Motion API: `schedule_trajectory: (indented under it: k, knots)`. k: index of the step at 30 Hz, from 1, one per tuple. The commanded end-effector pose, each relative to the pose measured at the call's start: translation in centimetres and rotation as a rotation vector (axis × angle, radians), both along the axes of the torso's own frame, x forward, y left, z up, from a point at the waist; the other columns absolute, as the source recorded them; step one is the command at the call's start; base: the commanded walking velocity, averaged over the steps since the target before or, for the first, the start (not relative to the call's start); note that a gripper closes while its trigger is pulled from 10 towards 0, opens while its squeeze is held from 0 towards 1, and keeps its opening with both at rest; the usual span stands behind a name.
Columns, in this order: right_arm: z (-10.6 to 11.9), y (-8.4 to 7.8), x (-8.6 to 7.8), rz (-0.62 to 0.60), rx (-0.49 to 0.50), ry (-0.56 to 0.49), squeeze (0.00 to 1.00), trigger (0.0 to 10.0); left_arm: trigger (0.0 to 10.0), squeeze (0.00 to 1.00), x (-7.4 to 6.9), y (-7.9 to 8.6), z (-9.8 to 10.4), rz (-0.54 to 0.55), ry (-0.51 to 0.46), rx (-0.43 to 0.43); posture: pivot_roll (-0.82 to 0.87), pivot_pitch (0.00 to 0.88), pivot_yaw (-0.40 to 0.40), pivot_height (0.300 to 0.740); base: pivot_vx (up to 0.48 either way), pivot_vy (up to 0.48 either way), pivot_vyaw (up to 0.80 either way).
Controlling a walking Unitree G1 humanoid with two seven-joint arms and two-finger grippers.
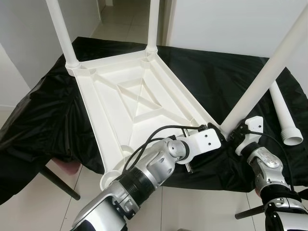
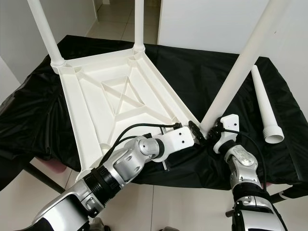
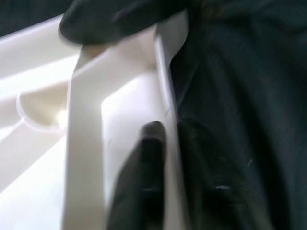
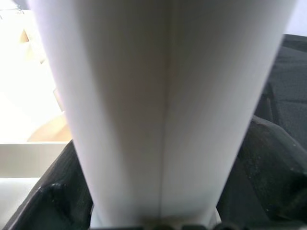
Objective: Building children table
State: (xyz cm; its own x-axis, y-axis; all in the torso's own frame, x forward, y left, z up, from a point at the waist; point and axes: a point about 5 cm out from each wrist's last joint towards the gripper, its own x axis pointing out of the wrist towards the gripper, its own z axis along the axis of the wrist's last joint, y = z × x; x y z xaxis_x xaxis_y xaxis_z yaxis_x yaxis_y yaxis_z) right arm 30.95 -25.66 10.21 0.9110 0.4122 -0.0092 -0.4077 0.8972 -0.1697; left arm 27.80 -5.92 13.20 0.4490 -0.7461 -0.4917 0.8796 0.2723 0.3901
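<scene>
right, largest first, down to the fingers.
black cloth [image 1: 226,77]: spread over the whole work surface, hanging off its edges, creased and shiny.
tabletop [image 1: 130,103]: white plastic, lying upside down on the cloth, ribbed underside up, one near corner jutting past the cloth's edge over the floor.
fitted legs: two white legs [image 1: 58,29] stand upright in the far corner sockets.
third leg [image 1: 269,72]: slanted, its foot down at the tabletop's near right corner, top leaning out to the right.
spare leg [image 2: 263,103]: lying loose on the cloth to the right, wide socket end toward the robot, well apart from the tabletop.
left arm: reaching across from the lower left to the same near right corner.
left gripper [image 3: 163,143]: one black finger inside the tabletop's rim wall, the other outside it on the cloth side, pinched on that rim.
right gripper [image 2: 214,131]: low on the slanted third leg, right by the corner; in the wrist view the black fingers [image 4: 268,158] sit on either side of the white tube, clamped round it.
</scene>
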Motion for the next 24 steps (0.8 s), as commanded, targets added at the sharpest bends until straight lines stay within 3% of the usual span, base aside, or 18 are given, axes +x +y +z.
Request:
schedule_trajectory:
  k: [1, 3, 4, 15, 16, 18, 19, 20, 21, 22, 24]
  knots:
    - [-2.11, -0.73, -1.18, -0.003, -0.027, 0.110, 0.00, 10.0, 10.0, 1.00, 0.39, 0.64, -0.39, 0.026, 0.013, 0.024, -0.01, 0.027, 0.000, 0.740, 0.000, 0.000, 0.00]
    - [-2.12, -0.77, -1.16, -0.001, -0.027, 0.110, 0.00, 10.0, 10.0, 1.00, 0.41, 0.61, -0.37, 0.027, 0.010, 0.026, -0.01, 0.027, 0.000, 0.740, 0.000, 0.000, 0.00]
    - [-2.14, -0.79, -1.17, 0.000, -0.027, 0.110, 0.00, 10.0, 10.0, 0.00, 0.42, 0.59, -0.46, 0.027, 0.011, 0.034, -0.01, 0.027, 0.001, 0.740, 0.000, 0.000, 0.00]
    - [-2.15, -0.92, -1.24, 0.000, -0.033, 0.102, 0.00, 10.0, 10.0, 0.00, -0.02, 0.35, -0.85, 0.004, 0.031, 0.048, -0.02, 0.031, 0.003, 0.740, 0.000, 0.000, 0.00]
    - [-2.13, -0.96, -1.24, 0.000, -0.033, 0.099, 0.00, 10.0, 6.9, 0.00, -0.17, 0.29, -0.85, -0.004, 0.037, 0.043, -0.02, 0.031, 0.003, 0.740, 0.000, 0.000, 0.00]
    - [-2.13, -0.96, -1.24, 0.000, -0.033, 0.099, 0.00, 10.0, 6.9, 0.00, -0.17, 0.29, -0.85, -0.004, 0.037, 0.043, -0.02, 0.031, 0.003, 0.740, 0.000, 0.000, 0.00]
    - [-2.10, -1.01, -1.24, 0.000, -0.035, 0.098, 0.00, 10.0, 0.0, 0.00, -0.32, 0.21, -0.80, -0.011, 0.043, 0.035, -0.02, 0.030, 0.003, 0.740, 0.000, 0.000, 0.00]
    - [-2.10, -1.01, -1.24, 0.000, -0.035, 0.098, 0.00, 10.0, 0.0, 0.00, -0.32, 0.21, -0.80, -0.011, 0.043, 0.035, -0.02, 0.030, 0.003, 0.740, 0.000, 0.000, 0.00]
    - [-2.09, -1.06, -1.23, 0.000, -0.036, 0.096, 0.00, 10.0, 3.0, 0.00, -0.43, 0.11, -0.87, -0.013, 0.044, 0.043, -0.02, 0.030, 0.003, 0.740, 0.000, 0.000, 0.00]
    - [-2.10, -1.09, -1.21, 0.000, -0.035, 0.097, 0.00, 10.0, 10.0, 0.00, -0.47, 0.06, -0.95, -0.014, 0.048, 0.048, -0.02, 0.029, 0.002, 0.740, 0.000, 0.000, 0.00]
    - [-2.10, -1.09, -1.21, 0.000, -0.035, 0.097, 0.00, 10.0, 10.0, 0.00, -0.47, 0.06, -0.95, -0.014, 0.048, 0.048, -0.02, 0.029, 0.002, 0.740, 0.000, 0.000, 0.00]
